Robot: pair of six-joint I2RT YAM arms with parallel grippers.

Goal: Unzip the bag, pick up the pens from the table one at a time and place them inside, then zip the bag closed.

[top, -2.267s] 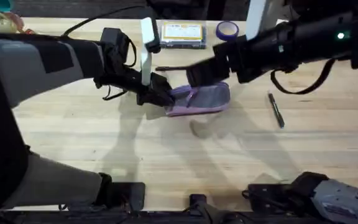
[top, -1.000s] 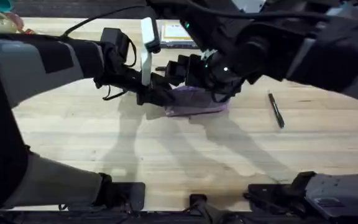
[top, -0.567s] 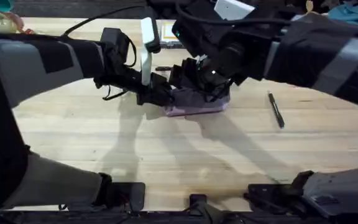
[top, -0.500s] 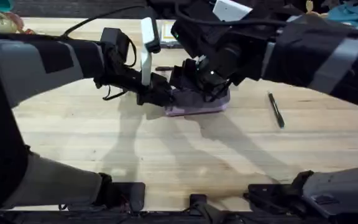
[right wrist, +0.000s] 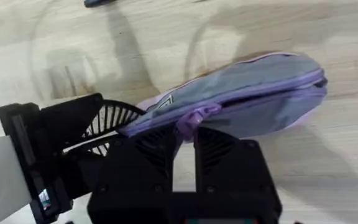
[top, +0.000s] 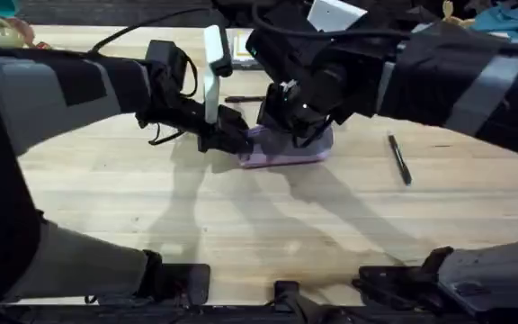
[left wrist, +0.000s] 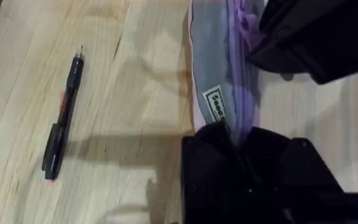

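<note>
While your left gripper point(left wrist: 241, 146) clamped the bag point(top: 286, 148) end on the table point(top: 259, 225), right gripper point(right wrist: 185, 140) was closing on the zip pull point(right wrist: 194, 117); unzip step, next: draw pull along w/o lifting bag.

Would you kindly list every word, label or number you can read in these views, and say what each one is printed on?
Nothing can be read with certainty.
Small white tag on the bag: dark letters, too blurred to read.
Small white mark on the bag's grey side near the zipper, seen in the right wrist view: too small to read.
White sticker on the left pincer, right wrist view: print too small to read.
Pens: no legible text.
</note>
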